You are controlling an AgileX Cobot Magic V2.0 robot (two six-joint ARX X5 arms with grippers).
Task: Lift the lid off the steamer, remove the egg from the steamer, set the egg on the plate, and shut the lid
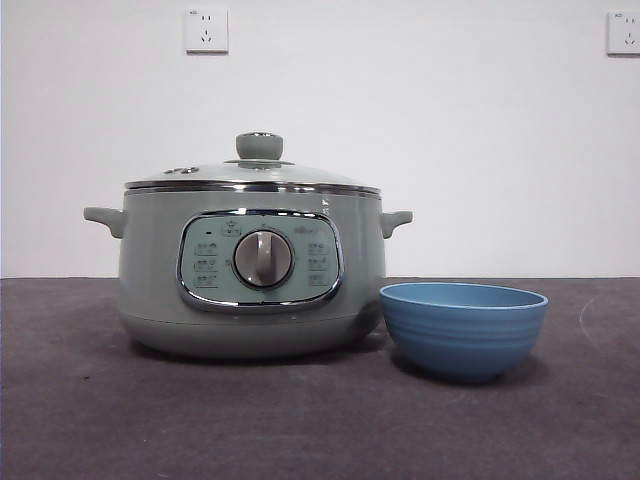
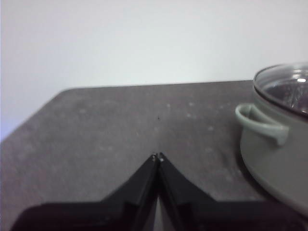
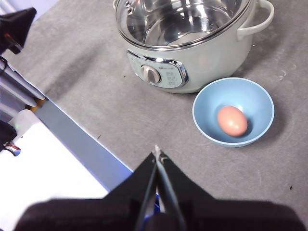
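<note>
Right by the camera sits the blue bowl, just beside the steamer on the dark table. It looks like the job is all done: the egg lies in the bowl, and the lid is back on the pot. Only the right wrist view shows the egg; from the front, the bowl's side hides it. Both arms wait away from the pot. The left gripper and right gripper each have jaws pressed together, holding nothing.
</note>
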